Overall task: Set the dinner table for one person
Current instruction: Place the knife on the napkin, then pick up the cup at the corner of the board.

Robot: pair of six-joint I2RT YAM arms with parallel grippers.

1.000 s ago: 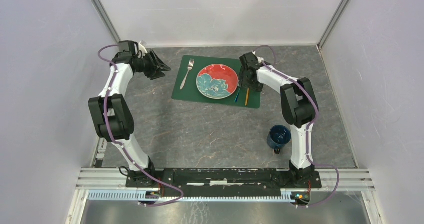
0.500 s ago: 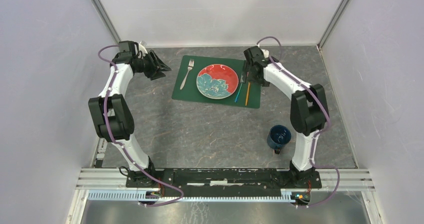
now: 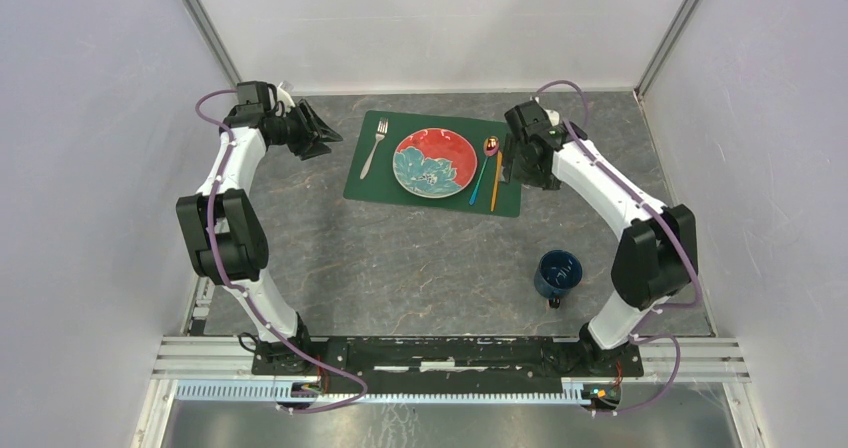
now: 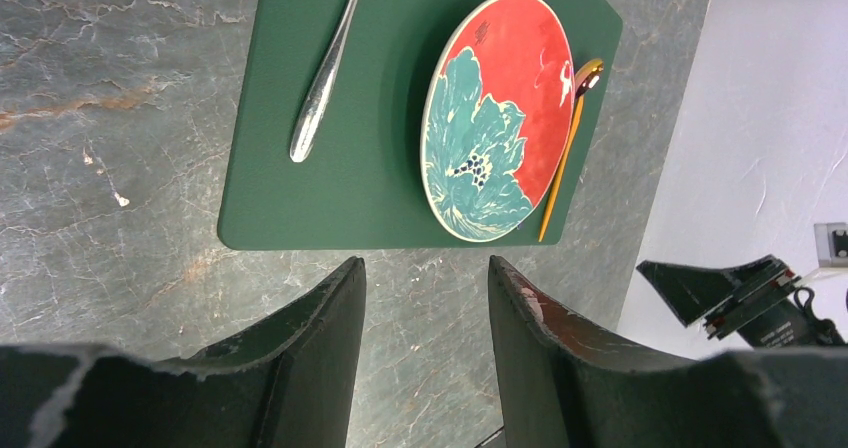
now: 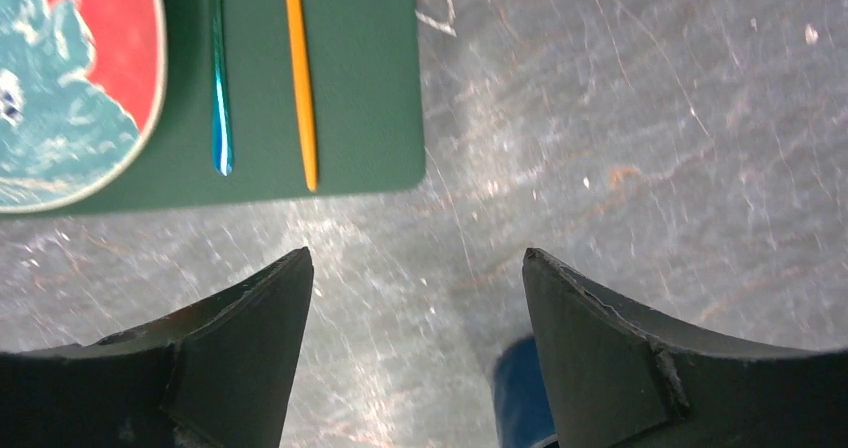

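- Top view: the bench [image 3: 420, 268] fills the middle of the frame, and a green mat [image 3: 362, 184] lies on its upper half. The plate [image 3: 435, 162] is centred on the mat. The fork [image 3: 374, 146] is on the plate's left, and a blue utensil [image 3: 480, 180] and an orange utensil [image 3: 495, 188] are on its right, which is the usual layout for one diner.
- The mug [image 3: 558, 273] stands off the mat at lower right. I judge it to be the piece left to bring in.
- The left claw [image 3: 322, 133] hangs at upper left, beside the mat and clear of it. I think that keeps it out of the other arm's way.
- The right claw [image 3: 522, 173] sits just off the mat's right edge.
- Left wrist view: my left claw's fingers are spread with nothing between them. They point across bare bench at the mat, the plate and the fork. A coppery spoon bowl peeks out past the plate's far rim, and I cannot tell which handle carries it.
- Right wrist view: the right claw is spread wide and empty. The two handles lie parallel at upper left. A dark blue shape, probably the mug, sits at the bottom edge between the fingers, but partly behind the right one, so the claw is not yet lined up with it.
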